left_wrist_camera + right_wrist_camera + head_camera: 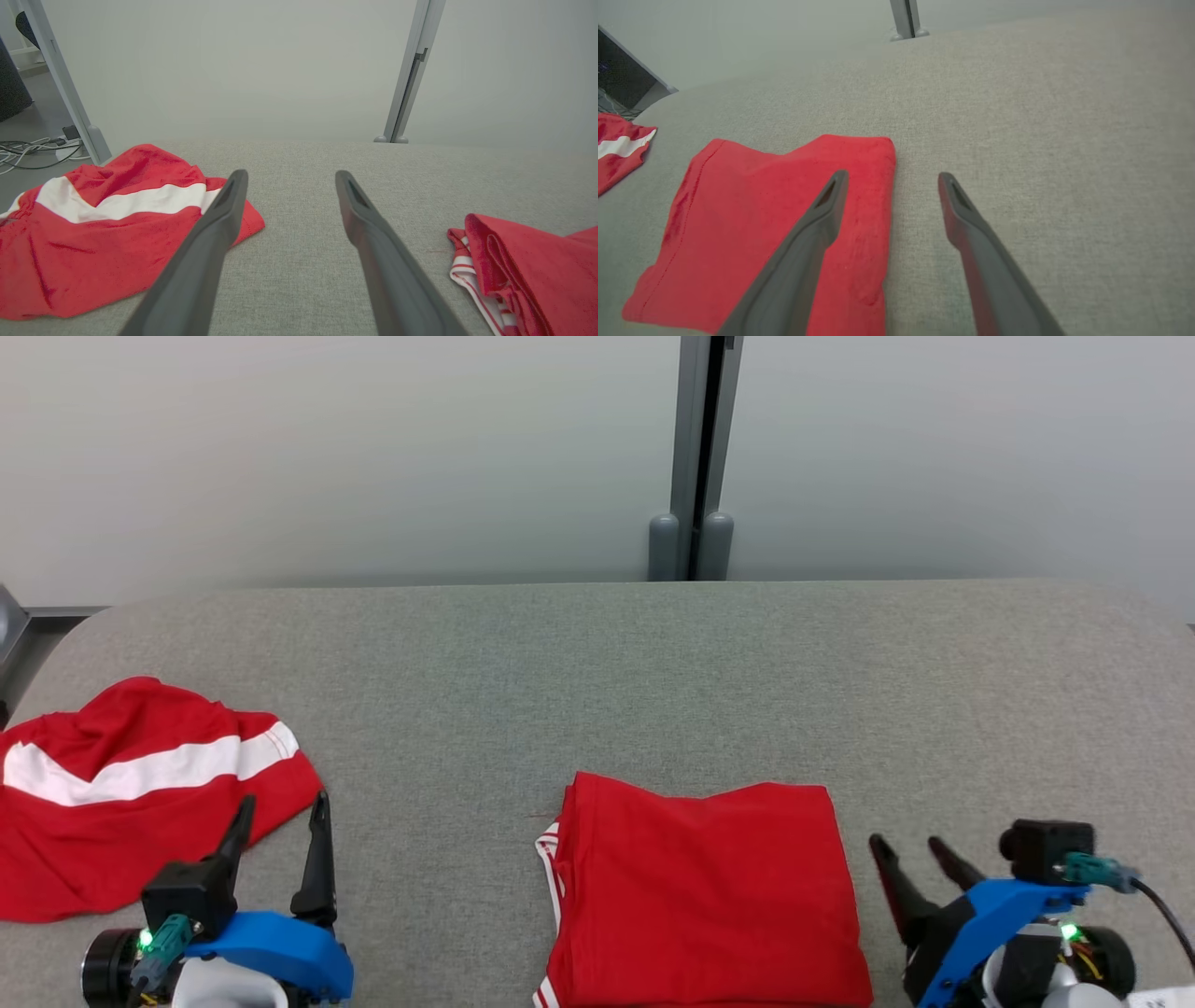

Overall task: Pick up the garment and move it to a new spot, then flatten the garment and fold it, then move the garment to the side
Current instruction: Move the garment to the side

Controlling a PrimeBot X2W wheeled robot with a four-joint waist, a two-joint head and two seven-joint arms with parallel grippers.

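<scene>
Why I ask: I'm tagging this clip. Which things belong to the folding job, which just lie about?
Job: folded red garment; left gripper and right gripper, both open.
Lying about, probably: crumpled red-and-white garment; partition post.

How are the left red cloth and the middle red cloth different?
The left garment lies crumpled; the middle garment is folded neatly. The left garment shows a broad white band; the middle garment, thin white stripes at its edge. Both are red, on the grey table.
</scene>
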